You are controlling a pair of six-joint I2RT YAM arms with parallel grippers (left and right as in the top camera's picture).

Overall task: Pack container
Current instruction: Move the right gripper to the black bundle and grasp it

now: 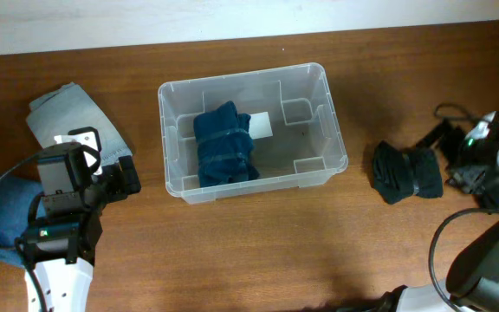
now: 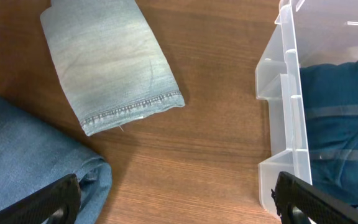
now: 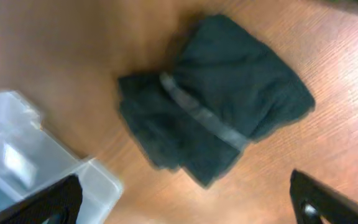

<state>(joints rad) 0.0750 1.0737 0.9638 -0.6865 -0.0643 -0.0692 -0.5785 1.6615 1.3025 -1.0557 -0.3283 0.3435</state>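
The wooden table (image 1: 275, 251) fills the overhead view. The left arm (image 1: 59, 234) reaches in from the near left corner and points toward the container's left end. The left gripper (image 2: 179, 202) hangs above bare wood with its fingers spread wide and nothing between them. One finger is over the edge of the blue denim and the other is beside the container's near corner.

The right arm (image 1: 492, 173) stands at the far right edge. The right gripper (image 3: 185, 205) is also spread wide and empty. It hovers above the table just beside the dark bundle.

The container (image 1: 241, 74) sits in the middle of the table, toward the back edge, upright and open at the top. A folded blue cloth (image 1: 225, 145) lies inside it, toward the left half, with the right half bare.

A heap of blue denim (image 1: 3, 217) lies at the left edge, partly under the left arm. A folded piece of pale denim (image 1: 72, 113) lies beyond it, apart from the container. The dark bundle (image 1: 405, 172), with a band across its middle, lies right of the container and does not touch it.

The white label (image 1: 262, 126) shows on the container's floor, partly under the blue cloth.
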